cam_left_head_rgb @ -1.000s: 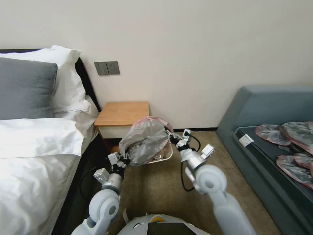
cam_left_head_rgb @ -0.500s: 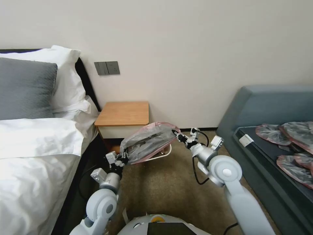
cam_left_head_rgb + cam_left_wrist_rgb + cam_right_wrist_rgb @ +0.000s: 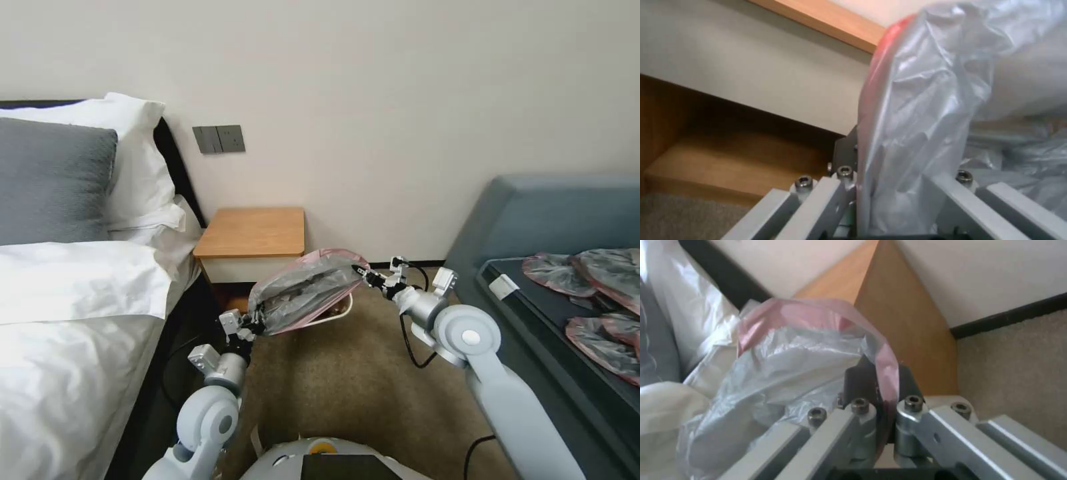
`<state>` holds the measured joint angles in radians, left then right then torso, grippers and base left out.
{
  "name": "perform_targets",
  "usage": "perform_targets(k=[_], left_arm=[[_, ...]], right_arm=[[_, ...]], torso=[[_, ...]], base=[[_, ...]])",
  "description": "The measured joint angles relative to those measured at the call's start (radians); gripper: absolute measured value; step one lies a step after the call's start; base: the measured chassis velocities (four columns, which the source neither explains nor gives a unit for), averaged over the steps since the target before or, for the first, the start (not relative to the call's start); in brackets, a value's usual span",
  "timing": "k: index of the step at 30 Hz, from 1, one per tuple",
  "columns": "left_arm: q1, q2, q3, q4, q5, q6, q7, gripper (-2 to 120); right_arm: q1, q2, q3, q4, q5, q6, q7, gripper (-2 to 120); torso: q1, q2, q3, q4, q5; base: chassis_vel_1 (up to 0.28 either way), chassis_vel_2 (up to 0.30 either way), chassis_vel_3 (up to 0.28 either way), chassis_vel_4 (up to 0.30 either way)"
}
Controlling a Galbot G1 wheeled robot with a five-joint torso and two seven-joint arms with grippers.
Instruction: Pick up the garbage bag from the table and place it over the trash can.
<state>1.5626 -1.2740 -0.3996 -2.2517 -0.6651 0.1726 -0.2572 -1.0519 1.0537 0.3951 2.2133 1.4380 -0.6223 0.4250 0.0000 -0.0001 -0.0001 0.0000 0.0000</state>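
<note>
The garbage bag [image 3: 303, 290], crinkly grey with a pink rim, hung stretched and tilted over the trash can [image 3: 333, 317], just beside the wood-topped table [image 3: 250, 232] near the wall.

Both arms are pale grey-white with round disc joints and silver wrist cuffs. Black cables loop off the wrists. The fingers [image 3: 925, 430] are brushed aluminium, fastened with hex-socket screws.

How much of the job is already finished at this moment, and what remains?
Done: the garbage bag is off the table. In hand: the left claw and right claw pinch its pink rim, stretching it above the trash can. Left: lowering the rim over the can.
</note>
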Motion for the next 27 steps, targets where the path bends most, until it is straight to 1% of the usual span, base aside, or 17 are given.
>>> perform_targets(k=[4, 5, 7, 8, 11, 12, 15, 16, 17, 18, 20, 21, 22, 25, 26, 27], left_arm=[[-0.002, 0.0, 0.002, 0.01, 0.023, -0.003, 0.011, 4], [-0.004, -0.001, 0.003, 0.011, 0.024, -0.003, 0.011, 4], [-0.006, -0.001, 0.003, 0.011, 0.024, -0.003, 0.012, 4], [-0.006, -0.001, 0.003, 0.011, 0.024, -0.003, 0.012, 4], [-0.008, 0.0, 0.002, 0.011, 0.024, -0.003, 0.016, 4], [-0.008, 0.0, 0.002, 0.011, 0.024, -0.003, 0.016, 4], [-0.011, -0.002, 0.002, 0.013, 0.023, -0.004, 0.027, 4], [-0.012, -0.004, 0.002, 0.015, 0.023, -0.004, 0.03, 4], [-0.012, -0.004, 0.002, 0.015, 0.023, -0.004, 0.03, 4], [-0.014, -0.006, 0.003, 0.016, 0.023, -0.005, 0.035, 4], [-0.014, -0.008, 0.003, 0.018, 0.022, -0.008, 0.045, 4], [-0.014, -0.008, 0.003, 0.02, 0.021, -0.011, 0.05, 4], [-0.014, -0.008, 0.003, 0.02, 0.021, -0.011, 0.05, 4], [-0.015, -0.007, -0.001, 0.024, 0.016, -0.021, 0.064, 4], [-0.015, -0.007, -0.001, 0.024, 0.016, -0.021, 0.064, 4], [-0.016, -0.006, -0.003, 0.025, 0.012, -0.025, 0.07, 4]], right_arm=[[0.005, 0.003, -0.014, -0.003, -0.002, 0.0, -0.008, 2], [0.004, 0.008, -0.018, -0.008, -0.005, 0.002, -0.008, 8], [0.002, 0.016, -0.019, -0.019, -0.008, 0.006, -0.008, 17], [0.002, 0.016, -0.019, -0.019, -0.008, 0.006, -0.008, 17], [0.01, 0.024, -0.017, -0.034, -0.007, 0.016, -0.006, 30], [0.01, 0.024, -0.017, -0.034, -0.007, 0.016, -0.006, 30], [0.023, 0.021, -0.017, -0.039, 0.01, 0.018, 0.006, 45], [0.026, 0.02, -0.017, -0.041, 0.018, 0.018, 0.011, 48], [0.026, 0.02, -0.017, -0.041, 0.018, 0.018, 0.011, 48], [0.033, 0.019, -0.017, -0.045, 0.033, 0.019, 0.024, 55], [0.043, 0.019, -0.017, -0.059, 0.051, 0.018, 0.046, 64], [0.046, 0.02, -0.016, -0.066, 0.056, 0.016, 0.054, 67], [0.046, 0.02, -0.016, -0.066, 0.056, 0.016, 0.054, 67], [0.051, 0.019, -0.011, -0.084, 0.079, -0.001, 0.085, 80], [0.051, 0.019, -0.011, -0.084, 0.079, -0.001, 0.085, 80], [0.051, 0.017, -0.009, -0.087, 0.09, -0.012, 0.099, 84]], torso=[[0.0, 0.0, 0.0, 0.0, 0.0], [0.0, 0.0, 0.0, 0.0, -0.0001], [0.0, 0.0, 0.0, 0.0, 0.0002], [0.0, 0.0, 0.0, 0.0, 0.0002], [0.0, 0.0, 0.0, -0.0001, 0.0001], [0.0, 0.0, 0.0, -0.0001, 0.0001], [0.0, 0.0, 0.0, -0.0001, 0.0], [0.0, 0.0, 0.0, -0.0001, -0.0001], [0.0, 0.0, 0.0, -0.0001, -0.0001], [0.0, 0.0, 0.0, -0.0001, 0.0], [0.0, 0.0, 0.0, 0.0, 0.0], [0.0, 0.0, 0.0, 0.0, 0.0], [0.0, 0.0, 0.0, 0.0, 0.0], [0.0, 0.0, 0.0, 0.0, 0.0], [0.0, 0.0, 0.0, 0.0, 0.0], [0.0, 0.0, 0.0, 0.0, 0.0001]], base=[[0.0, 0.0, 0.0, 0.0], [0.0, 0.0, 0.0, 0.0], [0.0, 0.0, 0.0, 0.0], [0.0, 0.0, 0.0, 0.0], [0.0, 0.0, 0.0, 0.0], [0.0, 0.0, 0.0, 0.0], [0.0, 0.0, 0.0, 0.0], [0.0, 0.0, 0.0, 0.0], [0.0, 0.0, 0.0, 0.0], [0.0, 0.0, 0.0, 0.0], [0.0, 0.0, 0.0, 0.0], [0.0, 0.0, 0.0, 0.0], [0.0, 0.0, 0.0, 0.0], [0.0, 0.0, 0.0, 0.0], [0.0, 0.0, 0.0, 0.0], [0.0, 0.0, 0.0, 0.0]])
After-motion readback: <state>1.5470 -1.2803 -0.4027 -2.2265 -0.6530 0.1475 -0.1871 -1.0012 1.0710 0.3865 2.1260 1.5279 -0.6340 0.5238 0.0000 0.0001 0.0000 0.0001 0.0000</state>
